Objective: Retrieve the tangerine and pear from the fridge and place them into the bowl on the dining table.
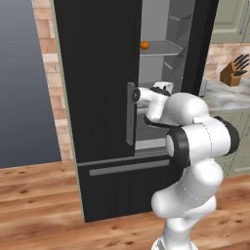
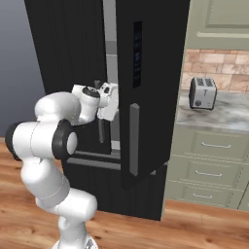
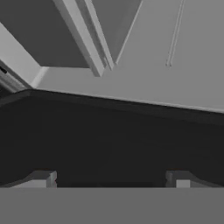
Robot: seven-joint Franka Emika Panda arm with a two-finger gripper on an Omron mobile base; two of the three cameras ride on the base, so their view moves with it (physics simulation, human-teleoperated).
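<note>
Gripper first: we see its two pale grey fingertips standing wide apart at the bottom of the hand view, with nothing between them, pointed into the pale grey interior of the fridge. Our hand sits just inside the fridge opening, below the shelf that carries the tangerine, so the fruit is above the hand and well apart from it; the pear we cannot find from here. The main risk, as we judge it, is lifting toward the tangerine and catching the front edge of that shelf with the wrist or fingers, since the hand would have to climb from underneath. A second risk is nudging the round fruit so it rolls deeper into the fridge or off the shelf before we close on it. The open right door stands just beside our forearm and leaves a narrow gap, so a wide elbow swing could strike it. Beside the fridge on the counter stand a toaster and a knife block, both clear of our reach path.
</note>
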